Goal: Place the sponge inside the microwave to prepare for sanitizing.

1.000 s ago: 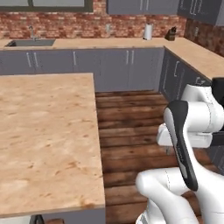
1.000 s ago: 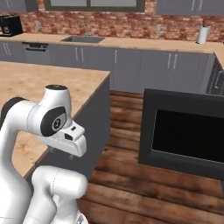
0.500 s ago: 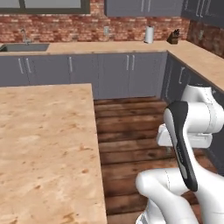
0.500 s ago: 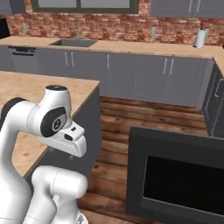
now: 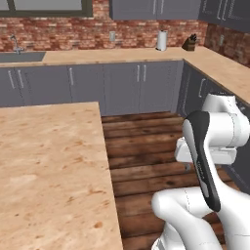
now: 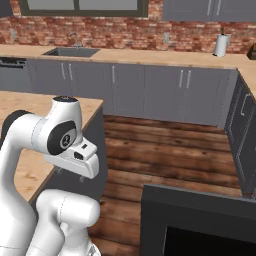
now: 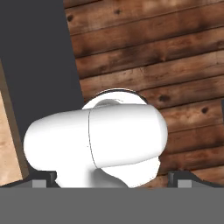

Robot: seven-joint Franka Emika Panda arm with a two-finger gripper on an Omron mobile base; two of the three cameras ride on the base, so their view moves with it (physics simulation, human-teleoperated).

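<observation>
The microwave [image 6: 200, 220] is a dark grey box with a black window, cut off at the lower right of the right base view, close to the base. The sponge is out of view. My gripper [image 7: 113, 181] points down at the wooden floor, folded in over the arm's own white body. Its two dark fingertips [image 7: 41, 181] stand far apart at the bottom corners of the hand view, so it is open, and I see nothing held between them.
A wooden-topped island [image 5: 49, 171] lies left of the arm. Grey cabinets under a counter line the back wall, with a sink [image 6: 70, 51], a paper towel roll [image 5: 161, 40] and a knife block [image 5: 190, 43]. More cabinets [image 5: 195, 93] run along the right. Plank floor [image 5: 141, 141] lies between.
The whole scene has shifted in both base views, so the base has moved. The microwave has slid down to the lower right corner. The arm keeps the same folded pose.
</observation>
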